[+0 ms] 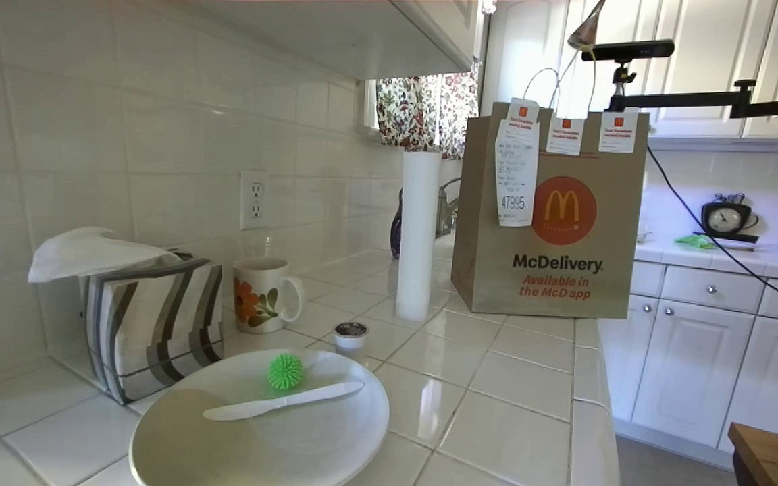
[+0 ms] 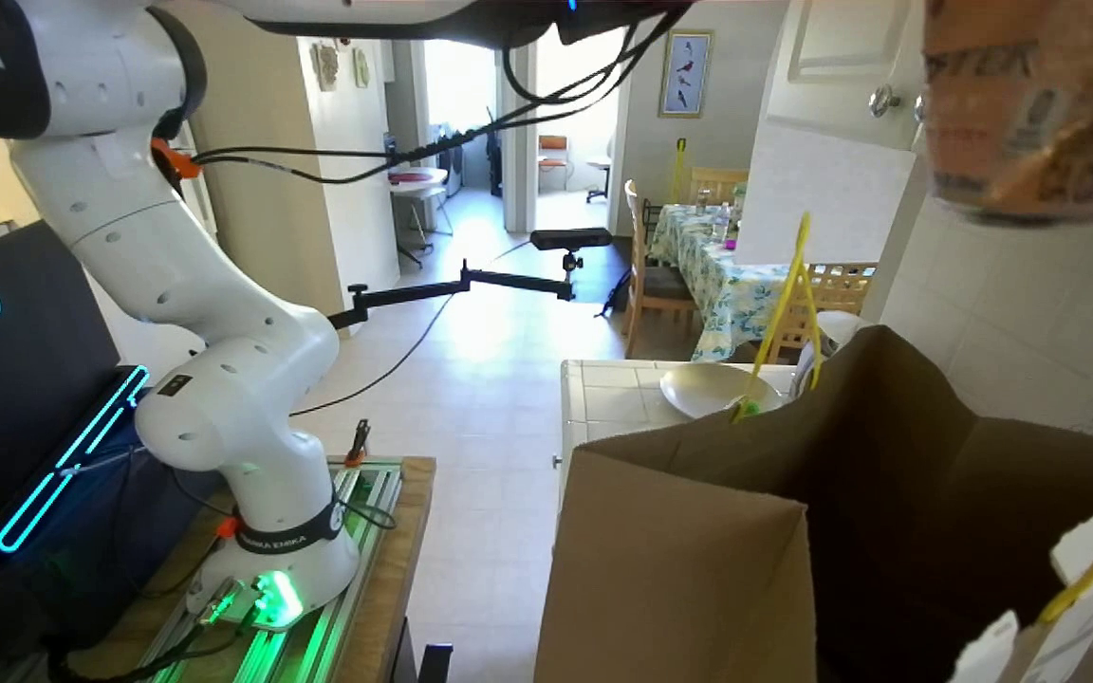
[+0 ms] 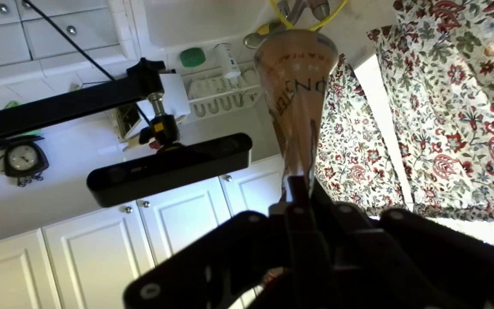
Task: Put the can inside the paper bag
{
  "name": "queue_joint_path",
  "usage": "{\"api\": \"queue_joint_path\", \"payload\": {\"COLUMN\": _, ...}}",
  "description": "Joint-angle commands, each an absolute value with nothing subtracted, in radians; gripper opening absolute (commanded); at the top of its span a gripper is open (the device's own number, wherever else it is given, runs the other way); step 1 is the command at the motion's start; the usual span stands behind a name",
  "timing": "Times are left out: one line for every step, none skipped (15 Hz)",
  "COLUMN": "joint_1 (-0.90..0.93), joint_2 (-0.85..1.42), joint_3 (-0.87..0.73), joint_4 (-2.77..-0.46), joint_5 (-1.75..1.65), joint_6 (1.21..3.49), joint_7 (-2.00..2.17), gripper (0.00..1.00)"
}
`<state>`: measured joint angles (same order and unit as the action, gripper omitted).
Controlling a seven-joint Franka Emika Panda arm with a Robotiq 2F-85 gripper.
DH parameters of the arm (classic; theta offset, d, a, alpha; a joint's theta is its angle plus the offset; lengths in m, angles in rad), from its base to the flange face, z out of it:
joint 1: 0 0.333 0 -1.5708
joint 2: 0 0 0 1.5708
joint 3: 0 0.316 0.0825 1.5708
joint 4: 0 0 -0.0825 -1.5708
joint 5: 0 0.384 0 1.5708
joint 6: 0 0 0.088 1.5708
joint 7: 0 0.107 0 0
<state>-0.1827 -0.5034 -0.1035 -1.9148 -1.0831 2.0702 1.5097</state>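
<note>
The can [image 3: 300, 71] is pinkish-orange with dark lettering. In the wrist view my gripper [image 3: 305, 186] is shut on one end of it, which is squeezed flat; the other end is round and wide. The can also shows at the top right of an exterior view [image 2: 1040, 114] and above the bag in an exterior view [image 1: 586, 32]. The brown paper bag [image 1: 564, 236] stands upright on the counter. Its mouth is open in an exterior view [image 2: 689, 541], with yellow handles up. The can is above the bag, outside it. The gripper itself is out of both exterior views.
A white cylinder [image 1: 418, 236] stands beside the bag. A flowered mug [image 1: 264, 295], a tissue box [image 1: 152, 317], a small pod [image 1: 350, 335] and a plate [image 1: 179, 452] with a white knife and green ball are on the counter. A camera arm [image 3: 71, 101] reaches near the bag.
</note>
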Motion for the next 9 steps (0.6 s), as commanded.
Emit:
{"api": "queue_joint_path", "payload": {"joint_1": -0.193, "joint_2": -0.417, "joint_3": -0.129, "joint_4": -1.917, "joint_5": -1.099, "joint_6": 2.159, "joint_7": 1.579, "gripper": 0.01}}
{"api": "queue_joint_path", "payload": {"joint_1": -0.191, "joint_2": -0.395, "joint_3": -0.133, "joint_4": -1.922, "joint_5": -1.091, "joint_6": 2.175, "joint_7": 1.585, "gripper": 0.01}}
{"api": "queue_joint_path", "payload": {"joint_1": -0.185, "joint_2": -0.38, "joint_3": -0.137, "joint_4": -1.928, "joint_5": -1.076, "joint_6": 2.19, "joint_7": 1.586, "gripper": 0.01}}
{"api": "queue_joint_path", "payload": {"joint_1": -0.18, "joint_2": -0.366, "joint_3": -0.133, "joint_4": -1.932, "joint_5": -1.063, "joint_6": 2.19, "joint_7": 1.582, "gripper": 0.01}}
{"api": "queue_joint_path", "payload": {"joint_1": -0.175, "joint_2": -0.358, "joint_3": -0.131, "joint_4": -1.938, "joint_5": -1.057, "joint_6": 2.204, "joint_7": 1.581, "gripper": 0.01}}
{"api": "queue_joint_path", "payload": {"joint_1": -0.169, "joint_2": -0.353, "joint_3": -0.125, "joint_4": -1.941, "joint_5": -1.042, "joint_6": 2.193, "joint_7": 1.567, "gripper": 0.01}}
{"api": "queue_joint_path", "payload": {"joint_1": -0.166, "joint_2": -0.349, "joint_3": -0.118, "joint_4": -1.939, "joint_5": -1.032, "joint_6": 2.177, "joint_7": 1.558, "gripper": 0.01}}
{"api": "queue_joint_path", "payload": {"joint_1": -0.161, "joint_2": -0.352, "joint_3": -0.112, "joint_4": -1.944, "joint_5": -1.023, "joint_6": 2.172, "joint_7": 1.55, "gripper": 0.01}}
{"api": "queue_joint_path", "payload": {"joint_1": -0.156, "joint_2": -0.355, "joint_3": -0.103, "joint_4": -1.95, "joint_5": -1.013, "joint_6": 2.154, "joint_7": 1.542, "gripper": 0.01}}
